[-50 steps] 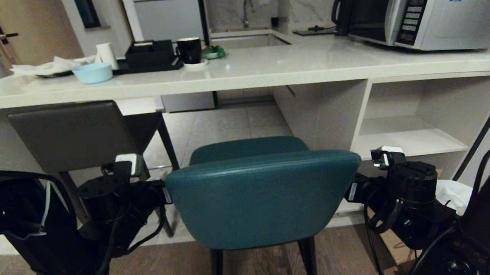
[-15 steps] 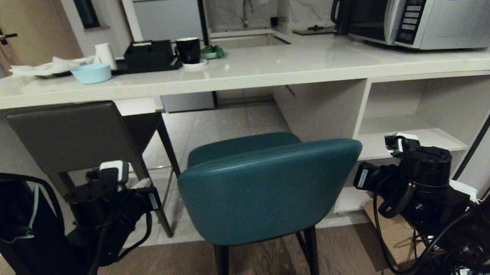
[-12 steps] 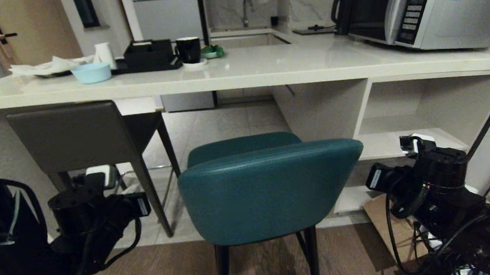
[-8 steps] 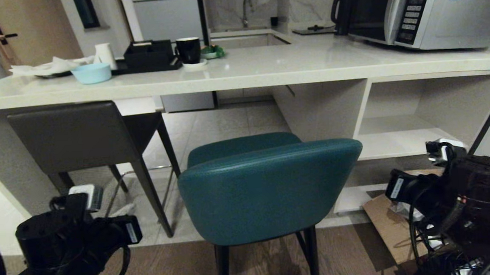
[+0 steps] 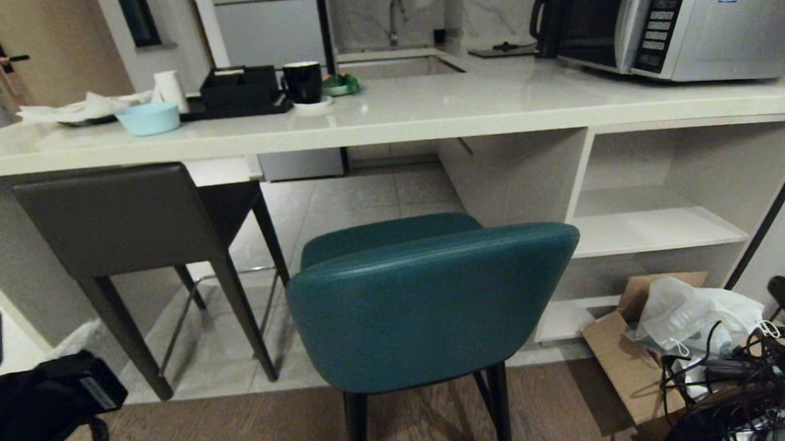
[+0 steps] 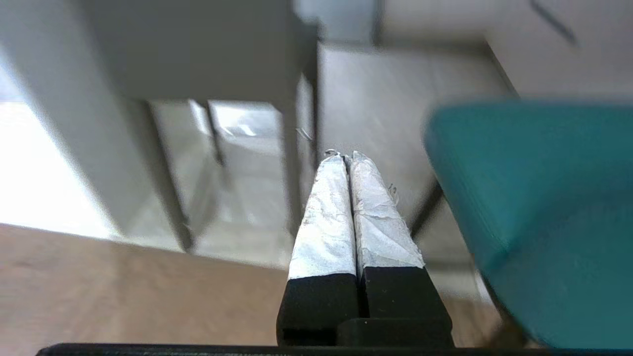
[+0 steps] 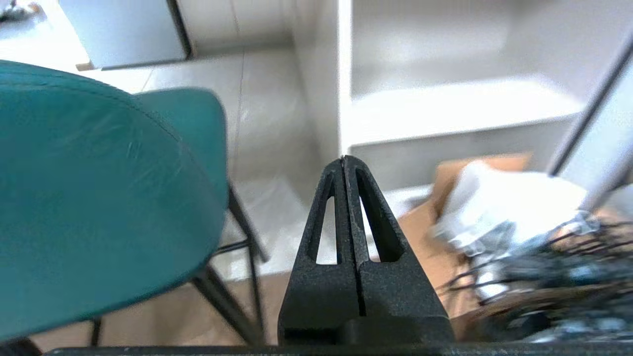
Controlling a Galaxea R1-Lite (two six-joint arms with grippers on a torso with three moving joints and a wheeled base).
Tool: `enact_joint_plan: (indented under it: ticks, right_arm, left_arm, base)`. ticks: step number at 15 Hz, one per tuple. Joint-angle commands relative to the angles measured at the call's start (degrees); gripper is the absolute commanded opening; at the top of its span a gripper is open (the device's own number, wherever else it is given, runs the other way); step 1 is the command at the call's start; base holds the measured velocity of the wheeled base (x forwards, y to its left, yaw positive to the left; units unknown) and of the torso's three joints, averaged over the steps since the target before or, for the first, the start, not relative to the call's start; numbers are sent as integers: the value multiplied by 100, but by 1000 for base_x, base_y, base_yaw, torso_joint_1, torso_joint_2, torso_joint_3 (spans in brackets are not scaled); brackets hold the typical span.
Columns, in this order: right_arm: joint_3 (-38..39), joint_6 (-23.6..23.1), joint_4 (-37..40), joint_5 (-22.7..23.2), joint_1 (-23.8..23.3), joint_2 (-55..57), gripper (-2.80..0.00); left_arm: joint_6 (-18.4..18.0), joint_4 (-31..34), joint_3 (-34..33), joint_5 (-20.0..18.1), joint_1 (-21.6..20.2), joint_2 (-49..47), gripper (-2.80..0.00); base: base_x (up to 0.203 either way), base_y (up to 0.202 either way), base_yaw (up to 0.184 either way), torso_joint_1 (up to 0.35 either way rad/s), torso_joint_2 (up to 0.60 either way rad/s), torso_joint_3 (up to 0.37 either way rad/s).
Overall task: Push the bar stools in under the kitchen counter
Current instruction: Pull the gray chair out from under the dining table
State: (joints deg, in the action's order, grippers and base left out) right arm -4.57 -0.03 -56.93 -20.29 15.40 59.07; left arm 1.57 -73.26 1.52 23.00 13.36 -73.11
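While low at the left edge, left gripper [image 6: 346, 158] pressed shut on nothing, clear of both stools. Grey-brown stool [image 5: 116, 220] tucked under the kitchen counter [image 5: 386, 122] near its left end. Teal stool [image 5: 431, 300] out from the front edge, seat only nearing it: likely the one left to push. Right gripper [image 7: 343, 160] closed, empty, beside its back. Stool feet cut off below.

left gripper [image 6: 346, 157] and right gripper [image 7: 344, 159] each have fingers pressed together, empty, both arms low at the sides.
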Motion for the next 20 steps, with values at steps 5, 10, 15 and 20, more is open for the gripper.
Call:
enact_joint_plan:
  ticks: [5, 10, 15, 20]
  right_arm:
    - [-619, -460, 3240, 69, -1416, -3669, -280]
    - [-1731, -690, 4830, 169, -1760, -4501, -280]
    - [-2261, -783, 5405, 476, -1460, -4679, -280]
    - [-1168, -1186, 6120, 1197, -1510, -5834, -280]
  left_arm:
    - [-334, 2306, 694, 579, -714, 3205, -280]
    - [-618, 4395, 984, -767, -1429, 5364, -280]
    - [-1129, 6616, 406, -2852, -1367, 7359, -280]
    - [-427, 7044, -257, -2377, -1334, 7320, -280]
  base:
    - [0, 0, 0, 0, 0, 0]
    - [0, 0, 0, 0, 0, 0]
    - [0, 0, 0, 0, 0, 0]
    - [0, 0, 0, 0, 0, 0]
